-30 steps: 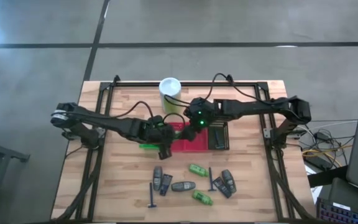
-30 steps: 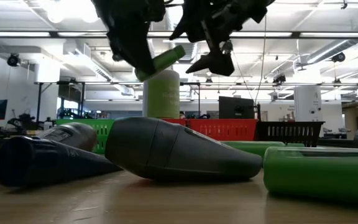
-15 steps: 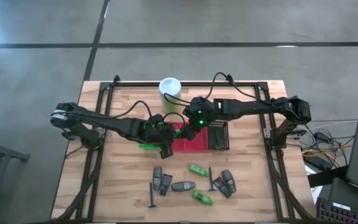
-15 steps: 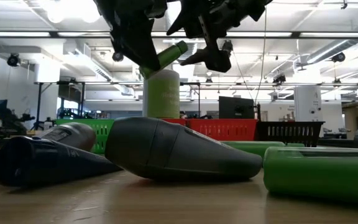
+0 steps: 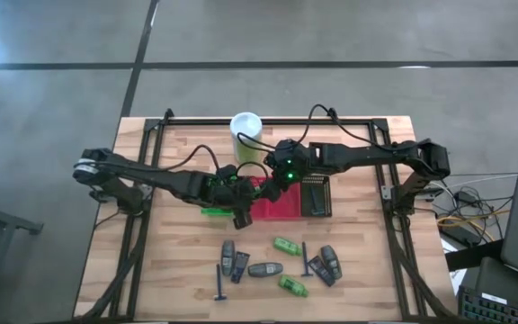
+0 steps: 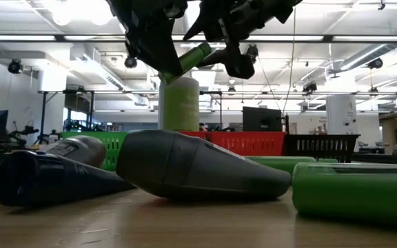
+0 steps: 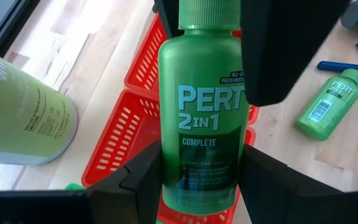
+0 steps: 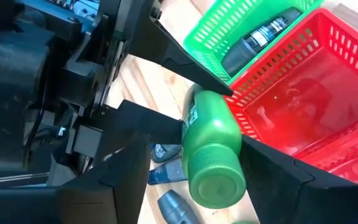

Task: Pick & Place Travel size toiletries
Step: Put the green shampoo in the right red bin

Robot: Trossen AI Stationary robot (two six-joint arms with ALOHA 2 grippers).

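My left gripper [image 5: 241, 205] is shut on a bright green "Pert 2 in 1" bottle [image 7: 201, 106] in the air over the red basket [image 5: 277, 211]. My right gripper [image 8: 213, 174] is open, with a finger on either side of the bottle's cap end [image 8: 213, 177]; I cannot tell whether they touch it. A dark grey bottle [image 8: 260, 37] lies in the green basket [image 8: 241, 25]. Near the table's near edge lie dark grey bottles [image 5: 263, 269], two green bottles [image 5: 286, 245], dark packets [image 5: 329, 263] and blue T-sticks [image 5: 220, 283]. My left gripper pinches the green bottle between its two fingers [image 7: 135, 180] at the lower part of its body [image 7: 169, 158], the fingers lying across it. The bottle is lifted clear above the red basket and tilted, its cap [image 6: 200, 52] higher and pointing toward my right gripper.
A tall white-and-green canister [image 5: 245, 126] stands behind the baskets near the far edge. A black basket [image 5: 317, 195] sits right of the red one. Bare wood shows on the table's left and right sides.
My left gripper has raised the green bottle a little, cap end rising. My right gripper has closed partway, its fingers flanking the cap end.
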